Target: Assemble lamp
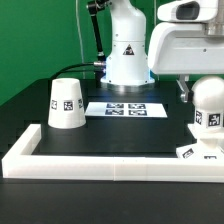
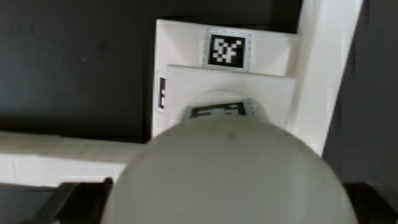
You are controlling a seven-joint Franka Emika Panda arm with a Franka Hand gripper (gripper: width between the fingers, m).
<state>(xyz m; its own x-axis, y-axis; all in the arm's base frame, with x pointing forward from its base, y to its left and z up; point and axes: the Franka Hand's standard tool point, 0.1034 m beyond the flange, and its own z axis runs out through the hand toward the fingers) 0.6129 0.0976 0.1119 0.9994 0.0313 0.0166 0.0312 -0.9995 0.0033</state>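
The white ball-shaped bulb (image 1: pixel 208 108) is at the exterior view's right, between my gripper's (image 1: pixel 204 92) fingers. The gripper is shut on it. The bulb stands upright right over the square base (image 1: pixel 193 152), which lies in the front right corner with a tag on top. I cannot tell whether bulb and base touch. In the wrist view the bulb (image 2: pixel 222 165) fills the foreground, a dark finger (image 2: pixel 68 202) shows beside it, and the tagged base (image 2: pixel 210 62) lies behind it. The cone shade (image 1: pixel 67 103), with a tag, stands alone at the left.
The long white bar frame (image 1: pixel 100 161) runs along the table's front and left edges and passes close beside the base (image 2: pixel 331 70). The marker board (image 1: pixel 127 108) lies flat at mid-table. The arm's white pedestal (image 1: pixel 128 50) stands behind it.
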